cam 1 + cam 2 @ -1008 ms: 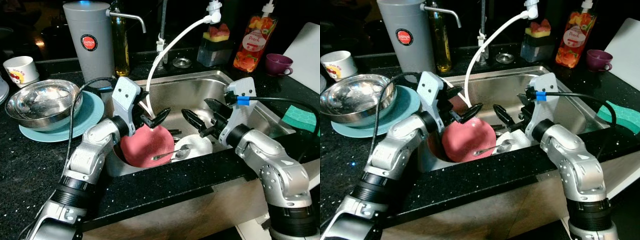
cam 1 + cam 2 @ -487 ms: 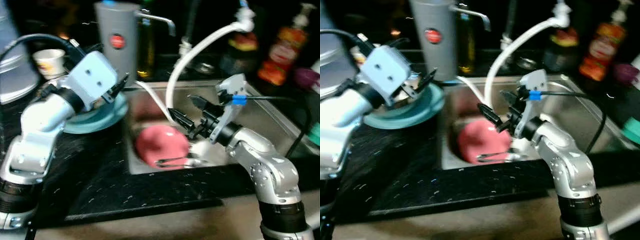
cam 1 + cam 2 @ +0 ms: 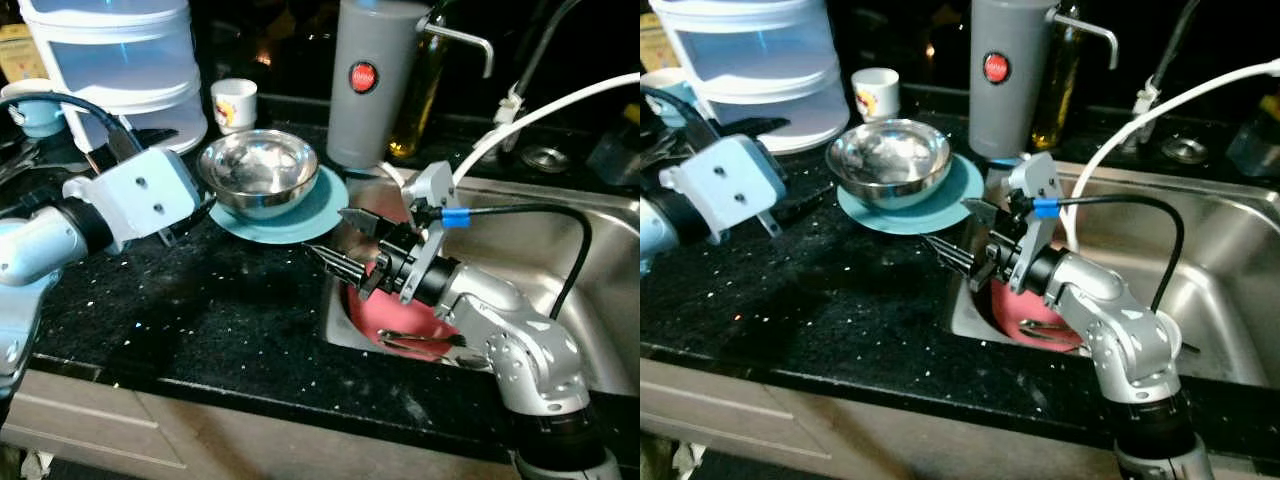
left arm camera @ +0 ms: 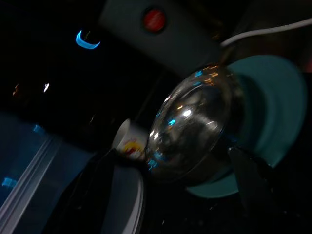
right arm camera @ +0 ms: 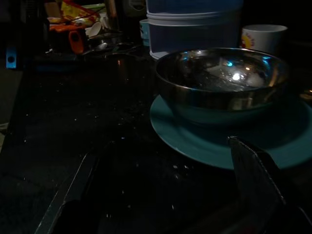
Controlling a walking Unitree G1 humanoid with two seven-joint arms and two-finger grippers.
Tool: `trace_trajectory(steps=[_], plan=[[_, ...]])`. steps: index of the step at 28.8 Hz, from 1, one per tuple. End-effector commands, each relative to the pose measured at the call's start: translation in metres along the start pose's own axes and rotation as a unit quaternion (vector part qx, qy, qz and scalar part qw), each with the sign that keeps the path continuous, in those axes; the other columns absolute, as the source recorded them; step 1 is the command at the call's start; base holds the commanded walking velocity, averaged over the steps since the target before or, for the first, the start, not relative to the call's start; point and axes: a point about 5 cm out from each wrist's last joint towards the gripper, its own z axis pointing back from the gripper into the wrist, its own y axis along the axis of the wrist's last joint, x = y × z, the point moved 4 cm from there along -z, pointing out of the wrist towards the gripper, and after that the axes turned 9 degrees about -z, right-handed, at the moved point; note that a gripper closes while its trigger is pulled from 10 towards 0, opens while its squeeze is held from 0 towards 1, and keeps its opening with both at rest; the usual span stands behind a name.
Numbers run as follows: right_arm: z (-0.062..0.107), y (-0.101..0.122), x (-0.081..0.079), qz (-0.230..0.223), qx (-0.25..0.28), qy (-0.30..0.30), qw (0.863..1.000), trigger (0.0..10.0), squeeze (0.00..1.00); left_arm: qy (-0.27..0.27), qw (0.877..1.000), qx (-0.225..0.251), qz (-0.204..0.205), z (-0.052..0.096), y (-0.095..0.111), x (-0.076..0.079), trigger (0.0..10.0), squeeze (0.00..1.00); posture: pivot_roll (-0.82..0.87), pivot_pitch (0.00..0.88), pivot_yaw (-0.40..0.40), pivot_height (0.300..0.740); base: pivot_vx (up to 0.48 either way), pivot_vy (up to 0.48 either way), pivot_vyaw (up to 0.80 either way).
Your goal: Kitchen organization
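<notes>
A black speckled worktop [image 3: 200, 300] runs across the scene, with a steel sink [image 3: 590, 300] let into it on the robot's right. At the back left stands a clear stacked plastic container [image 3: 115, 70], and beside it a grey cylindrical dispenser [image 3: 375, 85] bearing a round red label whose writing is too small to read. A white hose [image 3: 560, 105] arcs over the sink. Inside the basin a pink plate [image 3: 395, 320] leans near the front wall, with cutlery [image 3: 420, 340] lying on it. On the worktop just left of the sink sits a teal plate [image 3: 300, 210] carrying a steel bowl [image 3: 260, 175]; behind them is a small white cup [image 3: 234, 103] with a red and yellow print.

The right end effector [image 3: 345, 240] hovers over the sink's left edge, fingers apart and empty, pointing at the teal plate. The left end effector [image 3: 190, 215] is above the worktop just left of the bowl, fingers apart around nothing.
</notes>
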Motion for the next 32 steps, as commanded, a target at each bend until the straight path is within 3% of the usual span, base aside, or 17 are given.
trace_trajectory(steps=[1, 10, 13, 22, 27, 32], plan=[[0.003, 0.004, 0.000, 0.009, 0.007, -0.001, 1.000, 10.0, 0.00, -0.033, 0.999, -0.005, -0.016, -0.002, -0.007, 0.007, 10.0, 0.00, 0.08, 0.000, -0.033, 0.740, 0.000, 0.000, 0.00], [0.011, 0.004, -0.002, 0.011, -0.001, -0.001, 1.000, 10.0, 0.00, -0.068, 0.997, 0.000, -0.026, -0.018, -0.027, 0.004, 10.0, 0.00, 0.06, 0.001, -0.013, 0.740, 0.000, 0.000, 0.00], [0.015, 0.004, -0.004, 0.009, -0.004, -0.005, 1.000, 10.0, 0.00, -0.081, 0.996, -0.011, -0.030, -0.027, -0.044, 0.002, 10.0, 0.00, 0.04, 0.017, -0.008, 0.740, 0.000, 0.000, 0.00], [0.022, 0.005, -0.008, 0.012, -0.017, -0.009, 1.000, 10.0, 0.00, -0.138, 0.990, 0.027, 0.032, -0.042, -0.047, 0.007, 10.0, 0.00, 0.01, 0.063, -0.004, 0.740, 0.000, 0.000, 0.00], [0.028, 0.004, -0.010, 0.011, -0.029, -0.014, 0.999, 10.0, 0.00, -0.244, 0.964, 0.057, 0.089, -0.043, -0.046, 0.025, 10.0, 0.00, -0.01, 0.093, -0.007, 0.740, 0.000, 0.000, 0.00], [0.031, 0.006, -0.010, 0.012, -0.036, -0.019, 0.999, 10.0, 0.00, -0.298, 0.947, 0.051, 0.111, -0.042, -0.054, 0.026, 10.0, 0.00, -0.02, 0.106, -0.006, 0.740, 0.000, 0.000, 0.00]])
